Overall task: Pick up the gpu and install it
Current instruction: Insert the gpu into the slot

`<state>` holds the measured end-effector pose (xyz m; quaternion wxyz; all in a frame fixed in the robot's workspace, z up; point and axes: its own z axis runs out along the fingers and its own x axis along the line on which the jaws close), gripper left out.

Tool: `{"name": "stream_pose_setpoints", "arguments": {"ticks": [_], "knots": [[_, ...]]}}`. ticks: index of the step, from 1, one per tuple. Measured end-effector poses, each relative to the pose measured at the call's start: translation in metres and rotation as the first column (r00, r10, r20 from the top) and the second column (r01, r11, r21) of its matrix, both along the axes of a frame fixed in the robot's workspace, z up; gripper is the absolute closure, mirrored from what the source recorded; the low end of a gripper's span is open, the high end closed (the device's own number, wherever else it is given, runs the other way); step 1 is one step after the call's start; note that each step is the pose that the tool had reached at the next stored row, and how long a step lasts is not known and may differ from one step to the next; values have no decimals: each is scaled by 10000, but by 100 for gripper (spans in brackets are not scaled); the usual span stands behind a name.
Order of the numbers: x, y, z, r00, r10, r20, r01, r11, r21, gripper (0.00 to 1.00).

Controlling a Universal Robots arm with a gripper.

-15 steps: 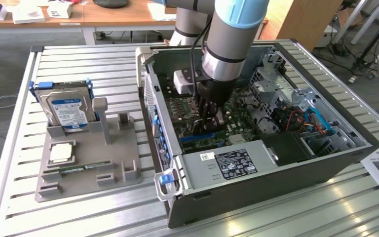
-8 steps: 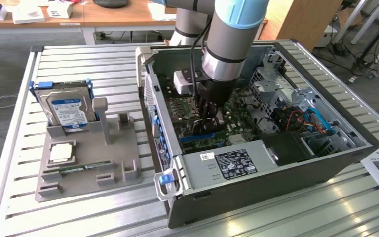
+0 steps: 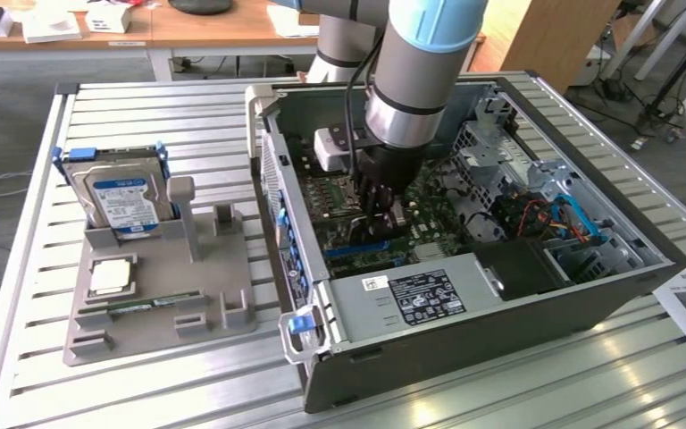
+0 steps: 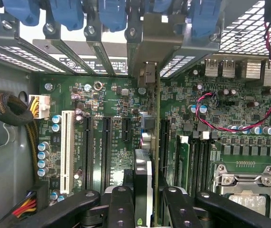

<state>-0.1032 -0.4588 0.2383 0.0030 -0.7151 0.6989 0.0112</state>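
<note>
Inside the open computer case [image 3: 474, 308], the claw [image 4: 150, 209] is squeezing the gpu [image 4: 144, 175] from both sides. It is holding the thin card on its edge over the green board [image 4: 107, 95], near the long black slots [image 4: 105, 152].

The motherboard [image 4: 121, 95] is green with black slots and one white slot [image 4: 67, 152], a red wire [image 4: 230, 127] and blue clips [image 4: 111, 12]. The gpu [image 4: 145, 171] is black and silver with a green edge, and the gripper [image 4: 150, 209] is black. At the exterior view's left, the silver hard drive [image 3: 122, 201] has a blue-and-white label, the holder [image 3: 158, 295] is grey, and the table [image 3: 33, 268] is silver and slatted.
</note>
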Motion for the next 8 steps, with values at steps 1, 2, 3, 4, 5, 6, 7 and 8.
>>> {"name": "stream_pose_setpoints", "arguments": {"ticks": [1, 2, 3, 4, 5, 6, 7, 8], "knots": [[0, 0, 0, 10000, 0, 0, 0, 10000, 0, 72], [2, 0, 0, 10000, 2, -1, -2, 10000, -1, 72], [2, 0, 0, 10000, 2, -1, -2, 10000, -2, 72], [2, 0, 0, 10000, 2, -1, -2, 10000, -1, 72], [3, 0, 0, 10000, 2, -1, -2, 10000, -1, 72], [2, 0, 0, 10000, 1, -1, -1, 10000, -1, 72], [3, 0, 0, 10000, 1, 0, -1, 10000, -1, 72], [3, 0, 0, 10000, 2, 0, -2, 10000, -1, 72]]}}
